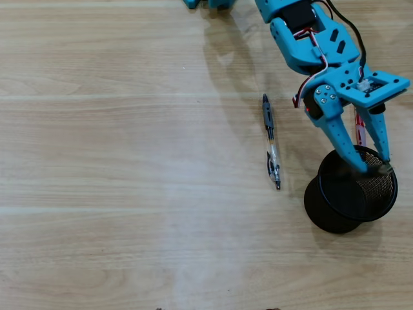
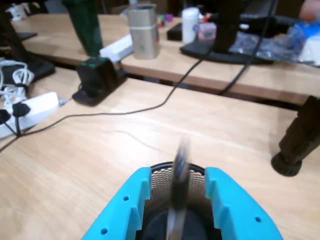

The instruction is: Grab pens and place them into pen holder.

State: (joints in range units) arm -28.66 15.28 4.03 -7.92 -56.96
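in the overhead view the blue arm [image 1: 303, 32] reaches down from the top edge toward the right side of the frame, and its pincer [image 1: 373, 165] hangs with both fingertips over the rim of the black mesh pen holder [image 1: 352, 190], which stands on the pale wooden surface [image 1: 116, 161] at the lower right. the two fingers are spread a moderate way apart, and a slim reddish pen [image 1: 359, 129] shows in the gap between them, just above the holder's rim. in the wrist view the two blue fingers frame the bottom of the picture with the mesh holder [image 2: 165, 175] directly below and between them, and a blurred pen [image 2: 180, 185] stands nearly upright in the gap over the holder's mouth; the blur makes it unclear whether either finger is touching it, so i cannot tell if the pincer has hold of it or not. a second pen [image 1: 271, 142], clear in its middle with dark ends, lies flat on the surface left of the holder and well apart from it, running roughly top to bottom near the centre of the overhead frame. the upper part of the wrist view shows a black charger block at the far edge of the near surface, and another long surface carrying a metal canister [image 2: 142, 30] and trailing cables [image 2: 150, 107].
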